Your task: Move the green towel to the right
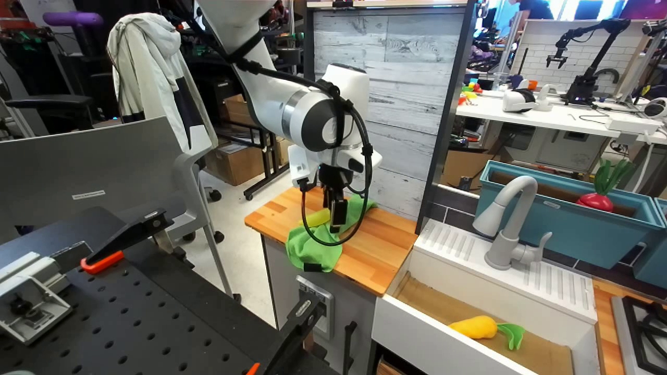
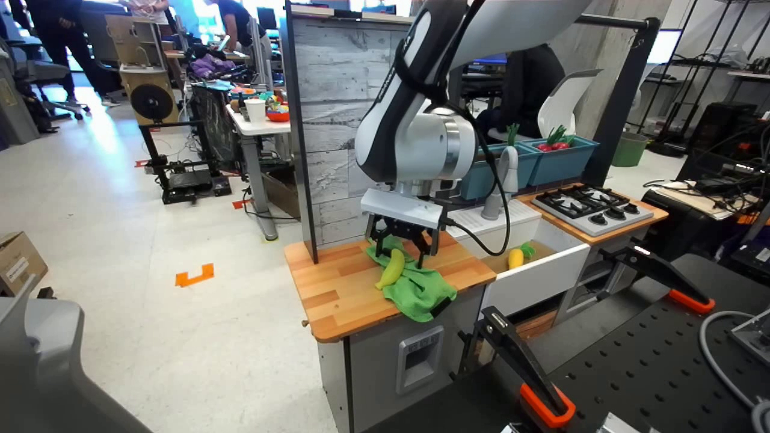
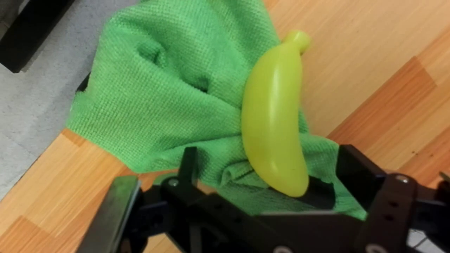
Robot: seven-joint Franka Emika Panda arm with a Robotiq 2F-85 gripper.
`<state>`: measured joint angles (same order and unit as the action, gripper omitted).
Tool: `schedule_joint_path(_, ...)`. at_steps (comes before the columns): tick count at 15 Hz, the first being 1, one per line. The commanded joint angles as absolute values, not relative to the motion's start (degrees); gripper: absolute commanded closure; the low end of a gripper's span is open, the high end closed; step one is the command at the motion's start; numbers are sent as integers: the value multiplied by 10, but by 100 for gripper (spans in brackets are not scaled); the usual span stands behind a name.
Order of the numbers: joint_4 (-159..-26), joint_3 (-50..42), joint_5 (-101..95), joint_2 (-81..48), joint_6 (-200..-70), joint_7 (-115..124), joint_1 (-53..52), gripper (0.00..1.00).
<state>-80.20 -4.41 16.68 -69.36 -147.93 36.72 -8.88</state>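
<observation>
I am hanging over the wooden bench (image 2: 325, 294) with my gripper (image 3: 269, 156) pointing down and its jaws spread wide; whether the fingertips are touching anything, I cannot tell. The green towel (image 2: 415, 294) is lying rumpled below me, one end reaching toward the back edge, the other drooping over the front edge between its two corners. In the wrist view my gripper is covering the end nearer the back edge, and the black patch (image 3: 321, 193) by the tip of the banana (image 3: 274, 116) is proving hard to make out. In an exterior view my cable (image 1: 368, 156) is looping in front of towel and banana, covering parts of both, while my arm (image 2: 421, 144) is running out of the top of both exterior views. Lettering on the arm is showing too small for me to read, as is the label on a cardboard box (image 2: 30, 255). The banana is lying partly on the towel, between me and the cloth, its stem sticking out over the wood. A plank-patterned panel (image 1: 401, 88) is rising along the back edge, and beside the bench's side edge a sink (image 1: 411, 333) is holding a yellow vegetable (image 1: 477, 327) with green leaves; a stove (image 2: 592, 207) is sitting beyond it.
</observation>
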Motion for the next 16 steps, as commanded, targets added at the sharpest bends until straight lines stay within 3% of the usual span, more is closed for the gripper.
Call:
schedule_joint_path(1, -763, -52, 141, -717, -1447, 379, -98, 0)
schedule_joint_path(16, -675, -46, 118, -774, -1433, 358, -71, 0)
